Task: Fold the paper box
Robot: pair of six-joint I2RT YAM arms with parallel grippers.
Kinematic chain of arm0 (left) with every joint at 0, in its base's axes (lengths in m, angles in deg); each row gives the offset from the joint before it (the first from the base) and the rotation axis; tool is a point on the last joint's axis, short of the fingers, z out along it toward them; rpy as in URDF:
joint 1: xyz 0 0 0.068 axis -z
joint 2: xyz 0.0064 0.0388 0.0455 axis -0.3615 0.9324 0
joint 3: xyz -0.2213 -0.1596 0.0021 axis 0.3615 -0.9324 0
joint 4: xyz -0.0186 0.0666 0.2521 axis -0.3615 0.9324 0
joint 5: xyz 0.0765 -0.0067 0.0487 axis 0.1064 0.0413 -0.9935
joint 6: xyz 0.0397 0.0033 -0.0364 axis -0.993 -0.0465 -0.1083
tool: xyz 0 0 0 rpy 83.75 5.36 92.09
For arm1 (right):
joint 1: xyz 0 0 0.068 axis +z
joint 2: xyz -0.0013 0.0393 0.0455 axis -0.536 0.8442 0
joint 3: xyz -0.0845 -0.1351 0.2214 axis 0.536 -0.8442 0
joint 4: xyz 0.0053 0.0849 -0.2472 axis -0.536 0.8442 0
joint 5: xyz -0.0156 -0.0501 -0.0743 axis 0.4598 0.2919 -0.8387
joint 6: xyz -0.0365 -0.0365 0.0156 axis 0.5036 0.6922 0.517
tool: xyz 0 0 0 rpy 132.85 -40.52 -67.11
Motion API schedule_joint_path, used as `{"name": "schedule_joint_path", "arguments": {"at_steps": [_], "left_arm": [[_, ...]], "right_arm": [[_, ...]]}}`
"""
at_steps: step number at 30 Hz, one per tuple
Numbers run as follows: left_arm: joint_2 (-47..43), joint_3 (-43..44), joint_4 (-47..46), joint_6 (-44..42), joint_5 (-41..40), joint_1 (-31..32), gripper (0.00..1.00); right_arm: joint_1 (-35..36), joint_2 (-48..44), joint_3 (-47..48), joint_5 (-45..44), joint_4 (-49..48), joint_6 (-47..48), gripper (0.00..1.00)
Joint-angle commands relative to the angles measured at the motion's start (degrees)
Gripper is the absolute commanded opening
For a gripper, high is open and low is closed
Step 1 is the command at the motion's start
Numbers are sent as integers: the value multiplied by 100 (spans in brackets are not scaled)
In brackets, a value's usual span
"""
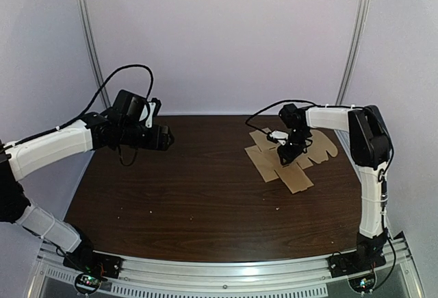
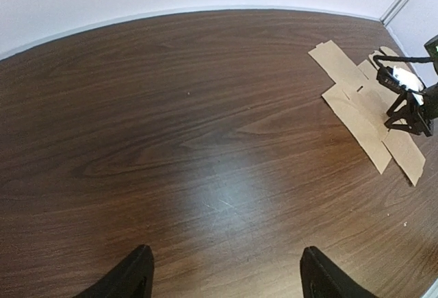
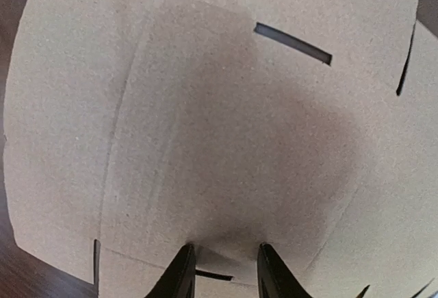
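Observation:
A flat brown cardboard box blank [image 1: 263, 161] lies unfolded on the right side of the dark wooden table [image 1: 191, 195]. My right gripper [image 1: 286, 155] points down onto its middle. In the right wrist view the blank [image 3: 219, 106] fills the frame, with crease lines and cut slits, and the right gripper [image 3: 226, 264] is open a narrow way, its tips resting on the panel beside a short slit. My left gripper [image 1: 166, 137] hangs above the table's far left, wide open and holding nothing [image 2: 224, 270]. The left wrist view shows the blank [image 2: 356, 106] far to its right.
The back wall meets the table just behind the blank. Metal frame posts [image 1: 354, 38] stand at the back corners. The right arm's cable [image 1: 263, 109] loops over the table behind the blank. Bare wood [image 2: 205, 140] lies under the left gripper.

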Motion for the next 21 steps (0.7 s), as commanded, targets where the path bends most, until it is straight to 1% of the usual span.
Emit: {"name": "schedule_joint_path", "arguments": {"at_steps": [1, 4, 7, 8, 9, 12, 14, 18, 19, 21], "left_arm": [[12, -538, -594, 423, 314, 34, 76], [43, -804, -935, 539, 238, 120, 74], [150, -844, -937, 557, 148, 176, 73], [182, -852, -924, 572, 144, 197, 73], [218, -854, -909, 568, 127, 236, 72], [303, -879, -862, 566, 20, 404, 72], [412, -885, -845, 646, -34, 559, 71], [926, -762, -842, 762, 2, 1010, 67], [1074, -699, -846, 761, 43, 1149, 66], [1371, -543, -838, 747, 130, 1450, 62]], "right_arm": [[586, -274, -746, 1001, 526, -279, 32], [1160, -270, -783, 2001, 837, -282, 32], [1436, -299, -273, 3316, 1233, -369, 33], [1401, -364, -15, 3497, 1334, -443, 34], [1326, -454, 224, 3492, 1377, -511, 36], [768, -735, 655, 3148, 1161, -588, 40], [366, -701, 901, 2416, 998, -473, 43], [-88, -90, 1427, 745, 1030, 313, 42], [-136, -6, 1440, 463, 1001, 452, 41], [-191, 25, 1251, 292, 826, 623, 40]]}}
